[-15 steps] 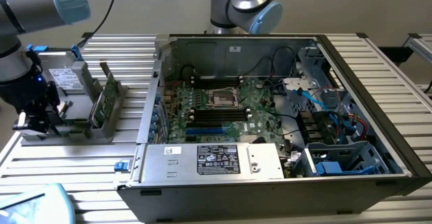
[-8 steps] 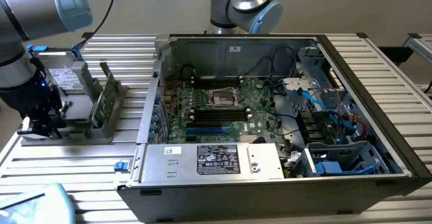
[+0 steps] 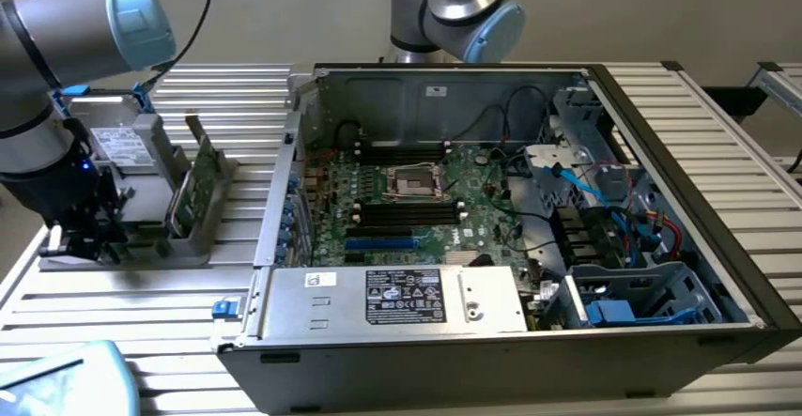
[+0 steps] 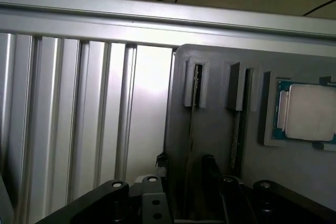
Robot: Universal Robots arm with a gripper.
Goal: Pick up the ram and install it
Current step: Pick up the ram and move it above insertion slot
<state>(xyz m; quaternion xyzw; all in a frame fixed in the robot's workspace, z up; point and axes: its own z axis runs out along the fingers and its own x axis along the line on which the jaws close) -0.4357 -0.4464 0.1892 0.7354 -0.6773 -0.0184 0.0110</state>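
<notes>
- The ram [image 3: 184, 193] stands on its long edge in a slot of a grey holder [image 3: 141, 252], at about 9 o'clock from the computer case [image 3: 501, 371] in the exterior view
- In the wrist view the ram [image 4: 197, 85] shows edge-on, upright between the slot's two raised walls on the holder [image 4: 210, 129]
- A square silver processor chip [image 4: 310, 111] lies flat in a recess of the same holder, well apart from the ram
- The gripper [image 3: 82, 236] hangs low at the holder's 9 o'clock end, near the ram but not touching it
- In the wrist view the gripper [image 4: 185, 167] stands half open with its black fingers [image 4: 210, 170] apart, and the ram's slot runs in line with the gap
- The holder rests on a ribbed aluminium table [image 3: 150, 327]
- The case lies open, with the motherboard [image 3: 433, 200] and its black memory slots [image 3: 401, 212] facing up
- A silver power supply [image 3: 401, 299] sits at 6 o'clock of the motherboard
- A second arm [image 3: 452, 7] rises at 12 o'clock behind the case
</notes>
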